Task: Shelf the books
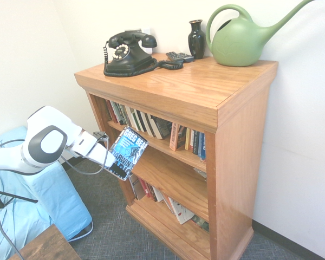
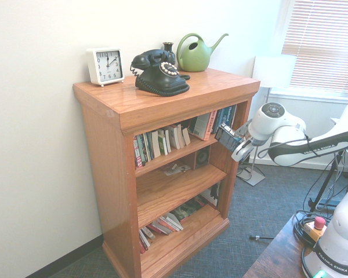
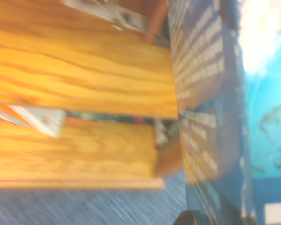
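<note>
A thick blue paperback book [image 1: 128,152] with white lettering hangs tilted in front of the shelf's [image 1: 179,92] middle tier, at its left end. My gripper [image 1: 110,160] is shut on the book's lower edge, the white arm reaching in from the left. From the other side the book [image 2: 228,136] shows edge-on at the shelf's [image 2: 162,101] right post, with the gripper [image 2: 239,145] behind it. In the wrist view the book's blue cover [image 3: 210,108] fills the right side, beside the wooden shelf boards [image 3: 84,70].
Rows of thin books [image 1: 151,125] stand on the top tier; more lean on the bottom tier [image 1: 173,206]. On top sit a black telephone [image 1: 127,53], a dark vase [image 1: 196,39], a green watering can [image 1: 241,38] and a white clock [image 2: 105,65]. A blue cushion [image 1: 38,206] lies below the arm.
</note>
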{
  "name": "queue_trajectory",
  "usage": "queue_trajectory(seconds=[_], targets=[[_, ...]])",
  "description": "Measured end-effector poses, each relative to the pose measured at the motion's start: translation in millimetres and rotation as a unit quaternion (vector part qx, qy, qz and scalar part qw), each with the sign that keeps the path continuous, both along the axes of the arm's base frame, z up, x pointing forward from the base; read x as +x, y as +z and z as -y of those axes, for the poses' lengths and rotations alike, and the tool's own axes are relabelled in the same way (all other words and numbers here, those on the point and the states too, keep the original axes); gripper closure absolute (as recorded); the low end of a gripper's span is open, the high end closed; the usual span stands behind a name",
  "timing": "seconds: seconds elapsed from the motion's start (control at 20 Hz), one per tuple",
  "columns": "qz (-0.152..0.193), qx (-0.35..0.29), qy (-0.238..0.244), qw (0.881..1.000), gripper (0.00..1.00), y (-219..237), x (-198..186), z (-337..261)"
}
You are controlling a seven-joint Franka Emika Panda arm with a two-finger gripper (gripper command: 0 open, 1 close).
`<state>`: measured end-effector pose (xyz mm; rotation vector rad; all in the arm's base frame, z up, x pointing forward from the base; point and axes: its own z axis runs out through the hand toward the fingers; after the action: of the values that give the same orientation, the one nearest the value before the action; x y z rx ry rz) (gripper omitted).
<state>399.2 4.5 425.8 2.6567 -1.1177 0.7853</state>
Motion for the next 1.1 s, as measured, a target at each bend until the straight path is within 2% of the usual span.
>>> queue_trajectory(seconds=[0.45, 1.1], targets=[[-0.003, 0.049, 0.027, 0.998, 1.00, 5, 54, -4], [-0.012, 0.052, 0.031, 0.998, 1.00, -28, 95, 9]])
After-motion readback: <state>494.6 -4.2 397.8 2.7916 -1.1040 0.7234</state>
